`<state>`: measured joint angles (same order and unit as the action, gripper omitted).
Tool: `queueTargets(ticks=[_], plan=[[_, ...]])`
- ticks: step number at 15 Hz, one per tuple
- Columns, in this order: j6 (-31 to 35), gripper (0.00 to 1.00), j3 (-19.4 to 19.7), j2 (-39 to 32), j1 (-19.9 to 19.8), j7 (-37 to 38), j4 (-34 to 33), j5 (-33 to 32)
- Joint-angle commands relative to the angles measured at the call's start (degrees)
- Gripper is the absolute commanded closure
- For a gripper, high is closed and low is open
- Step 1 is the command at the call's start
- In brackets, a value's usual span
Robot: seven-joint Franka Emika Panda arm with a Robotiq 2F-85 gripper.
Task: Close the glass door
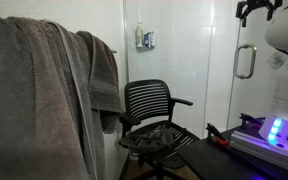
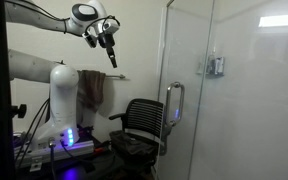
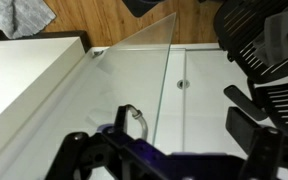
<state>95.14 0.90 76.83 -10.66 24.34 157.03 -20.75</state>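
Note:
The glass door is a tall clear panel with a silver D-shaped loop handle. It stands right of the office chair. In an exterior view the door stands ajar, with its handle by the chair. My gripper hangs high in the air, over the door and above handle height. It also shows at the top edge of an exterior view. In the wrist view my gripper is open and empty, looking down on the door's top edge and the handle.
A black mesh office chair stands in front of the glass. A fixed glass panel carries a small metal bracket. Grey towels hang at the left. The robot base with blue lights sits on a dark table.

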Motion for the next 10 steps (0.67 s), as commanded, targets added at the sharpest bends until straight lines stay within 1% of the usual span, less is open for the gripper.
queueTargets(ticks=[1,3,6,9,10], plan=[[2.47,0.0,5.42,2.62,-8.45,0.59,-0.12,-4.62],[2.72,0.0,8.57,2.05,-12.46,1.67,-2.0,-6.99],[4.89,0.0,12.93,0.2,-17.46,4.73,-4.35,-9.97],[6.76,0.0,16.74,-1.53,-21.64,8.3,-7.17,-11.86],[7.16,0.0,17.3,-2.21,-22.55,10.11,-8.22,-11.77]])
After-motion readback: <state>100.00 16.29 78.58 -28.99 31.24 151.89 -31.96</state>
